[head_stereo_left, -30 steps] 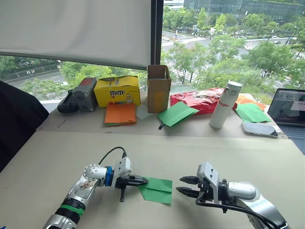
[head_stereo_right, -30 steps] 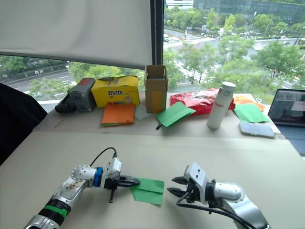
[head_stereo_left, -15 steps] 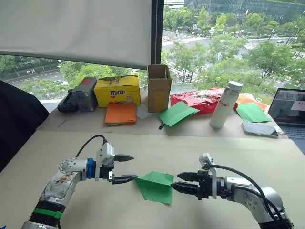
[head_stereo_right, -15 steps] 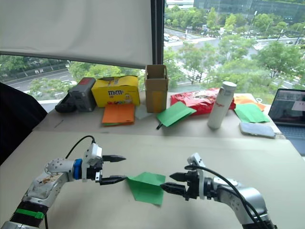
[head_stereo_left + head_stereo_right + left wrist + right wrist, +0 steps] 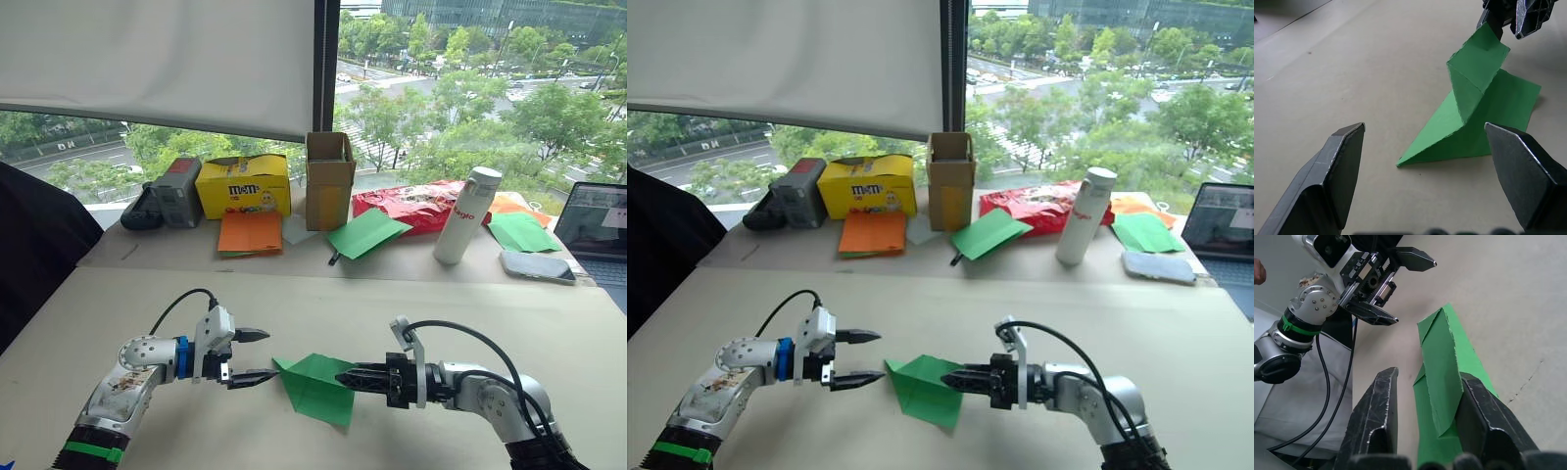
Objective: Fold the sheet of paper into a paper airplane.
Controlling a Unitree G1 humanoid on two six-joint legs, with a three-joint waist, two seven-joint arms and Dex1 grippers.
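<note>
The folded sheet of paper (image 5: 315,386) lies on the near desk (image 5: 392,304) between both grippers. The right gripper (image 5: 345,376) is closing on its raised flap; the left gripper (image 5: 257,355) gapes open just left.

The right tool (image 5: 345,376) closes in on the green sheet of paper (image 5: 315,386) — left tool (image 5: 265,354) gapes beside it.

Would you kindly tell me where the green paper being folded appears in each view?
Left eye: paper, low centre, between the pincers.
Right eye: low centre.
Left wrist: right of centre.
Right wrist: centre.
Shared landmark: right pincer at its raised flap.
</note>
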